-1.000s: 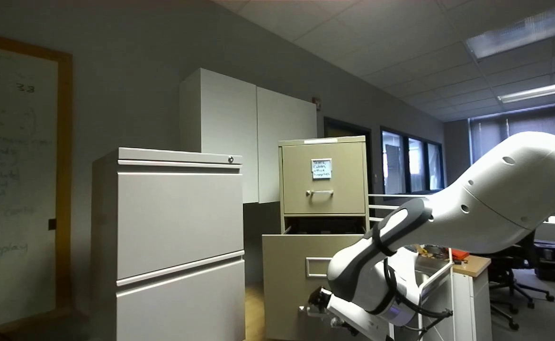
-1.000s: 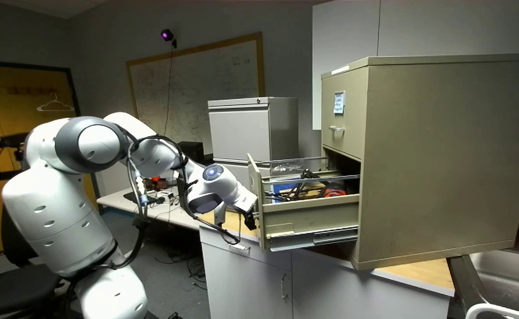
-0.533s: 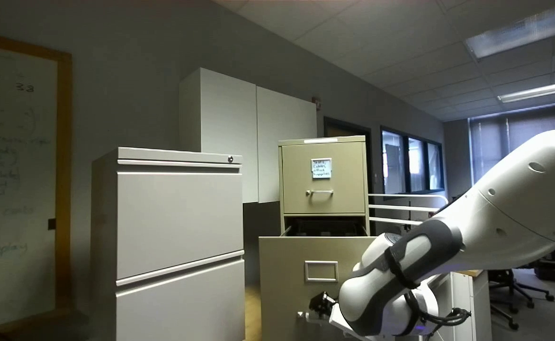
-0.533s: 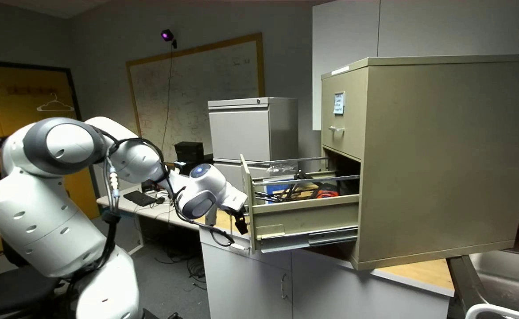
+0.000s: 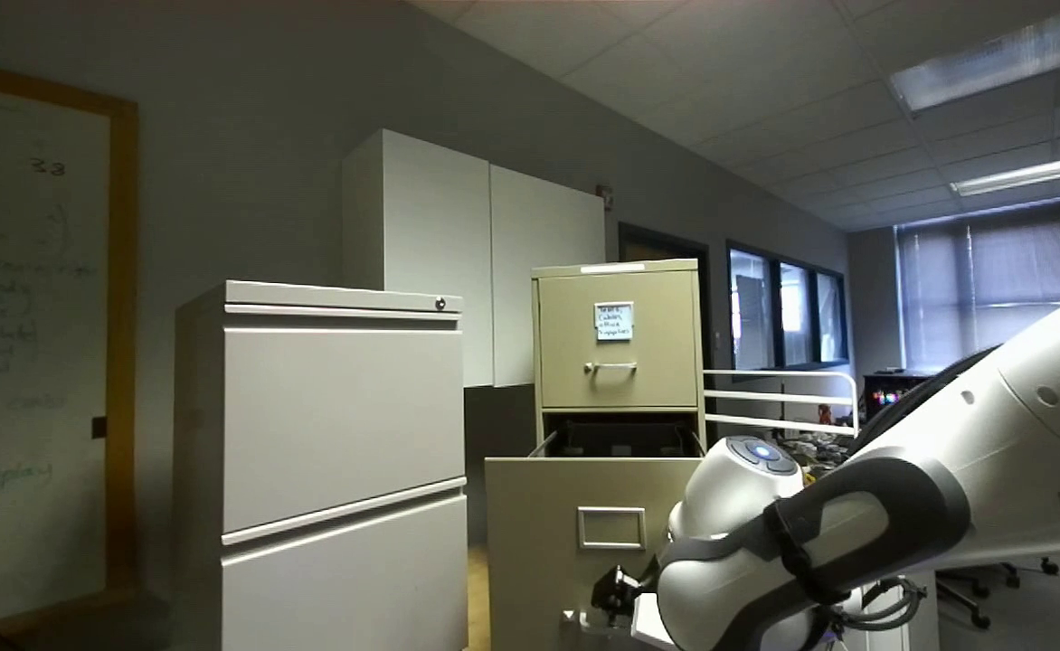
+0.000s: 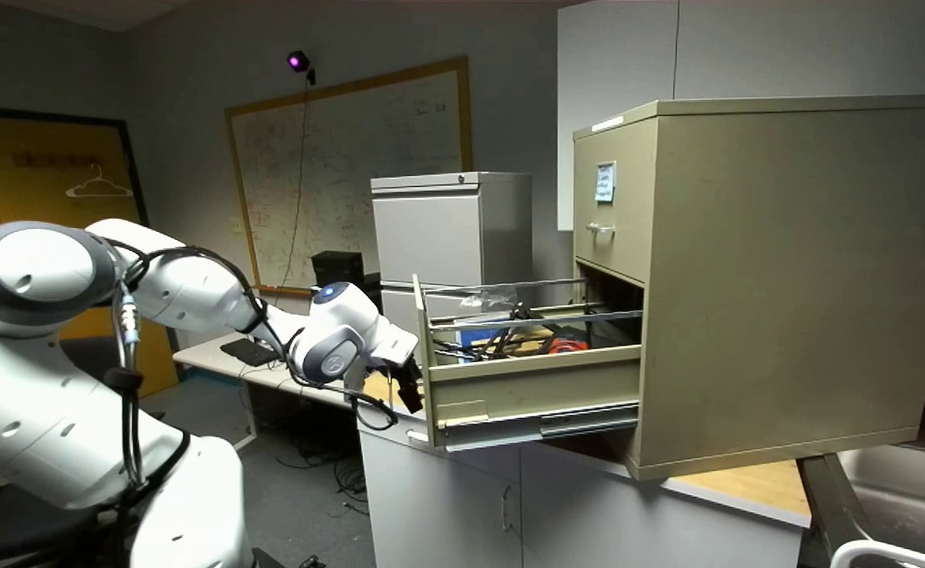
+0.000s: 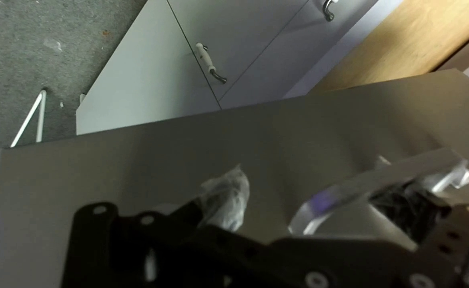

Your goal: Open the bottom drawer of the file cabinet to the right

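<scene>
The file cabinet (image 6: pixel 778 276) on the right is showing smooth, semi-matt metal; the handle (image 7: pixel 386 178) on its bottom drawer (image 7: pixel 258 140) is looking glossy. The countertop (image 7: pixel 410 44) is displaying smooth wood, the floor (image 7: pixel 50 72) rough, matt carpet.

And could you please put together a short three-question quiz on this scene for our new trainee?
1. Multiple choice: what is pulled out of the tan file cabinet? (a) top drawer (b) bottom drawer (c) neither
2. True or false: in the wrist view, the gripper has its fingers apart.
3. Count: in an exterior view, how many drawers show on the pale grey cabinet?

Key: 1. b; 2. true; 3. two.
</scene>
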Robot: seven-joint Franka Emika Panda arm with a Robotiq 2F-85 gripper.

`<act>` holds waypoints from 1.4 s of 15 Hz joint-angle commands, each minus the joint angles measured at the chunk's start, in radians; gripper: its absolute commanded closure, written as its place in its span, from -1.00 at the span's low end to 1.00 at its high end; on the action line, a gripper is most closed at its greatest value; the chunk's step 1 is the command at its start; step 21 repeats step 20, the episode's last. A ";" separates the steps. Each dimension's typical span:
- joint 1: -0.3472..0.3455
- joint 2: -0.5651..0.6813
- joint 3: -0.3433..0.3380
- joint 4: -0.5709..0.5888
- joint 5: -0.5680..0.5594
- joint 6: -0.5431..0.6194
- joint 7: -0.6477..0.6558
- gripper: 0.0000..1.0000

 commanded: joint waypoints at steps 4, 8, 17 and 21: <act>-0.069 -0.238 0.068 -0.004 -0.063 -0.064 0.048 -1.00; -0.047 -0.341 0.007 0.018 -0.259 -0.058 0.188 -1.00; 0.168 -0.256 -0.273 0.105 -0.474 -0.366 0.046 -1.00; 0.290 -0.206 -0.404 0.104 -0.454 -0.422 -0.070 -1.00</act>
